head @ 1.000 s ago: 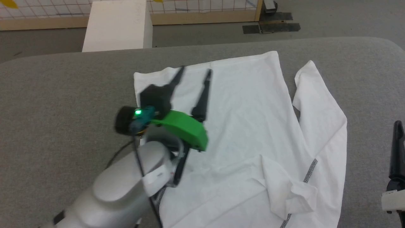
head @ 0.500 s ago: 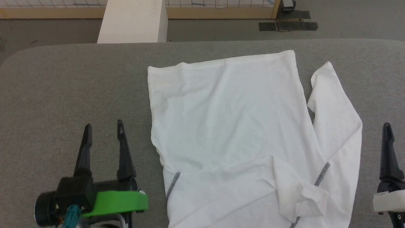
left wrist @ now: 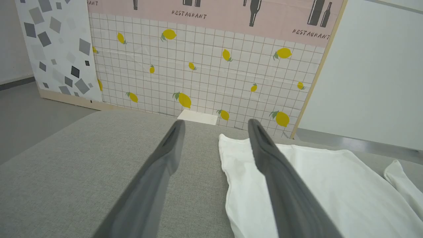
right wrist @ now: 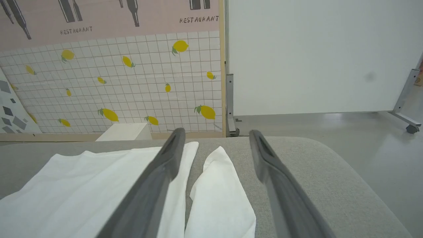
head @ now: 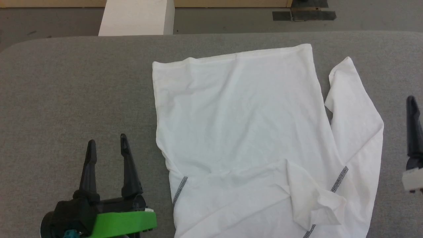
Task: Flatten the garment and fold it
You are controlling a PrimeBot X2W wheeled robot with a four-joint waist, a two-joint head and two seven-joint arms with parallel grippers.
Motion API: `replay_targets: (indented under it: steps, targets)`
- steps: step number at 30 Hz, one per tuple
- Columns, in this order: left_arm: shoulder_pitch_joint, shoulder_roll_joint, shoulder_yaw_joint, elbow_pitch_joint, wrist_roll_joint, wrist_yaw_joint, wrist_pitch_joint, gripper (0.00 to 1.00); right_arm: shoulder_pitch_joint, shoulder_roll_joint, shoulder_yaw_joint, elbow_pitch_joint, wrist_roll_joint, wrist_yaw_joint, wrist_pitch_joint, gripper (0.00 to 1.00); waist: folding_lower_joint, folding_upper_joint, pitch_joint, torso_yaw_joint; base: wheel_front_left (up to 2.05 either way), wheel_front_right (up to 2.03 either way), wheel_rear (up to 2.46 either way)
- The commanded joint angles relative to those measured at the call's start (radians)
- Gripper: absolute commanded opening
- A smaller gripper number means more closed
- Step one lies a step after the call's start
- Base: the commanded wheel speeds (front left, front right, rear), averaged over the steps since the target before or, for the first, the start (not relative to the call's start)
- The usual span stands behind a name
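Observation:
The white garment [head: 241, 132] lies spread on the grey table [head: 76, 86], its body mostly flat, with grey stitched seams and a rumpled fold near the front. One sleeve [head: 357, 112] lies along the right side. My left gripper [head: 105, 143] stands open over bare table just left of the garment, holding nothing. In the left wrist view the garment [left wrist: 324, 185] lies right of the left gripper [left wrist: 214, 124]. At the head view's right edge one dark finger [head: 413, 125] of my right gripper shows. In the right wrist view my right gripper [right wrist: 214, 132] is open over the sleeve [right wrist: 219, 195].
A white box [head: 135, 18] stands on the floor beyond the table's far edge. Behind it is a tiled lemon-print panel [left wrist: 205, 66] and a white partition [right wrist: 314, 56]. Bare grey table stretches to the left of the garment.
My left gripper has drawn back off the garment's far left corner to the table's near left. The head camera has shifted. The right gripper sits higher in the head view.

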Motion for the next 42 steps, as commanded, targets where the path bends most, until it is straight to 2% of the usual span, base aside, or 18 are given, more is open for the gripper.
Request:
replay_targets:
  steps: [1, 6, 13, 18, 23, 28, 36, 37, 38, 39, 42]
  targets:
    - [0.009, -0.014, 0.012, 0.003, 0.021, -0.017, -0.004, 1.00, -0.051, -0.040, 0.009, 0.010, 0.032, -0.002, 0.029, 1.00, 0.0000, 0.0000, 0.041, -0.014, 0.00, 0.00, 0.00]
    - [-0.006, -0.053, 0.050, 0.002, 0.066, -0.066, -0.004, 1.00, -0.229, -0.202, 0.038, 0.066, 0.147, -0.002, 0.165, 1.00, 0.0000, 0.0000, 0.129, -0.022, 0.00, 0.00, 0.00]
    - [-0.074, -0.087, 0.055, -0.005, 0.136, -0.124, -0.004, 1.00, -0.494, -0.367, 0.112, 0.199, 0.265, -0.002, 0.372, 1.00, 0.0000, 0.0000, 0.287, -0.013, 0.00, 0.00, 0.00]
    - [-0.125, -0.116, 0.039, -0.012, 0.180, -0.149, -0.004, 1.00, -0.613, -0.427, 0.137, 0.307, 0.313, -0.002, 0.502, 1.00, 0.0000, 0.0000, 0.368, 0.015, 0.00, 0.00, 0.00]
    - [-0.159, -0.142, 0.019, -0.003, 0.205, -0.173, -0.004, 1.00, -0.667, -0.482, 0.176, 0.378, 0.322, -0.002, 0.560, 1.00, 0.0000, 0.0000, 0.415, 0.053, 0.00, 0.00, 0.00]
    - [-0.172, -0.165, 0.012, 0.014, 0.214, -0.191, -0.004, 1.00, -0.682, -0.520, 0.217, 0.415, 0.345, -0.002, 0.590, 1.00, 0.0000, 0.0000, 0.439, 0.089, 0.00, 0.00, 0.00]
    - [-0.171, -0.189, 0.011, 0.036, 0.220, -0.220, -0.004, 1.00, -0.688, -0.561, 0.268, 0.460, 0.350, -0.002, 0.580, 1.00, 0.0000, 0.0000, 0.447, 0.141, 0.00, 0.00, 0.00]
    - [-0.170, -0.192, 0.012, 0.038, 0.220, -0.223, -0.004, 1.00, -0.688, -0.566, 0.277, 0.466, 0.350, -0.002, 0.580, 0.67, 0.0000, 0.0000, 0.447, 0.143, 0.00, 0.00, 0.00]
    - [-0.168, -0.195, 0.013, 0.040, 0.220, -0.225, -0.004, 1.00, -0.688, -0.569, 0.282, 0.473, 0.350, -0.002, 0.581, 0.21, 0.0000, 0.0000, 0.446, 0.145, 0.00, 0.00, 0.00]
    - [-0.166, -0.197, 0.015, 0.043, 0.221, -0.228, -0.004, 1.00, -0.688, -0.572, 0.286, 0.480, 0.350, -0.002, 0.579, 0.00, 0.0000, 0.0000, 0.443, 0.146, 0.00, 0.00, 0.00]
    - [-0.158, -0.202, 0.025, 0.055, 0.222, -0.234, -0.004, 1.00, -0.690, -0.572, 0.280, 0.501, 0.341, -0.002, 0.557, 0.00, 0.0000, 0.0000, 0.421, 0.139, 0.00, 0.00, 0.00]
